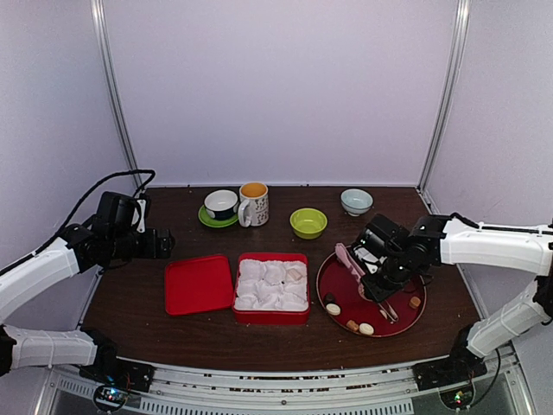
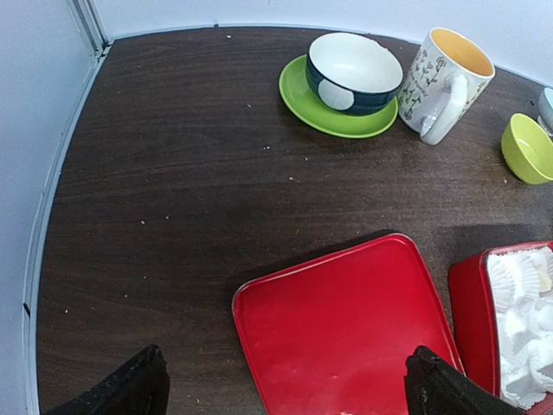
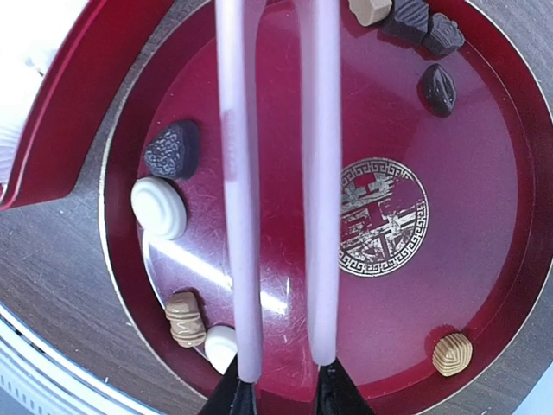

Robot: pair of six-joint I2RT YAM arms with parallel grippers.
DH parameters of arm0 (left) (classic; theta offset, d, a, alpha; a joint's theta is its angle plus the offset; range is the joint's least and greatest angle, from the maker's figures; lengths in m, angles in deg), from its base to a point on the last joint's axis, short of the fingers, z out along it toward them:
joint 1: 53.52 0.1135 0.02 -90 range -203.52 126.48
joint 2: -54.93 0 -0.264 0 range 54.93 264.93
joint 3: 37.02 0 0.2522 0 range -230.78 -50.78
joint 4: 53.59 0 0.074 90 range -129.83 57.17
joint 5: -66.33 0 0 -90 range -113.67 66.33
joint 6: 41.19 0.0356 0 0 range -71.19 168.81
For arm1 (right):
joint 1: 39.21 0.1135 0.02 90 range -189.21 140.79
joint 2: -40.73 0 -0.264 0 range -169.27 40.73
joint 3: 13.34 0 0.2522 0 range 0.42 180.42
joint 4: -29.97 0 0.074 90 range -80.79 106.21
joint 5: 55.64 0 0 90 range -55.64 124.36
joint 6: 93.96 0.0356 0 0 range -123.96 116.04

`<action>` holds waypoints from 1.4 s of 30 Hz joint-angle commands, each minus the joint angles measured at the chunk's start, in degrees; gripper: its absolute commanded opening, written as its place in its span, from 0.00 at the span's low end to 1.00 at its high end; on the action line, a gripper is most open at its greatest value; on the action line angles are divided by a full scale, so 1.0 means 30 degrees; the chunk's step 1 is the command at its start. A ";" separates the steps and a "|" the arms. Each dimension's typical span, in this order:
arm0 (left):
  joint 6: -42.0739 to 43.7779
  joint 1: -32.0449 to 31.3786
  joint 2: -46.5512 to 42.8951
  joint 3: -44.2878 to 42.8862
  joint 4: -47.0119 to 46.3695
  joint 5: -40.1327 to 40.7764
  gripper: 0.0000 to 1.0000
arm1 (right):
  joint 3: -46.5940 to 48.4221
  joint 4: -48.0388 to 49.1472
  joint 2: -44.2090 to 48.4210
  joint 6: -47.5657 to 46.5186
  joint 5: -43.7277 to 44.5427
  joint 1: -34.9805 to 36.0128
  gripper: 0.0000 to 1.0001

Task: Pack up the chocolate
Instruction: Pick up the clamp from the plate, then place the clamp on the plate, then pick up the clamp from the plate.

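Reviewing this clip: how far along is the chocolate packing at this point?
Early. Done: the lid is off the red box, whose paper cups look mostly empty. In hand: the right gripper grips the pink tongs over the round tray, with nothing pinched. Left: roughly nine chocolates lie on the tray.

mug beside cup on saucer | green bowl | red lid | pink tongs
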 commanded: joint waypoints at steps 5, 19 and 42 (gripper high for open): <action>0.0010 0.0124 0.0203 -0.0096 -0.1057 -0.2772 0.97 | 0.0338 -0.0427 0.0493 0.0718 -0.2191 -0.0060 0.27; -0.1066 0.0021 -0.1077 0.0976 -0.2820 -0.6706 0.97 | -0.4251 0.4742 0.0973 0.4823 -0.1105 -0.0041 0.28; -0.0905 -0.0031 -0.0905 0.0859 -0.2732 -0.6651 0.97 | -0.7010 0.7725 0.2367 0.6212 0.2340 0.1588 0.69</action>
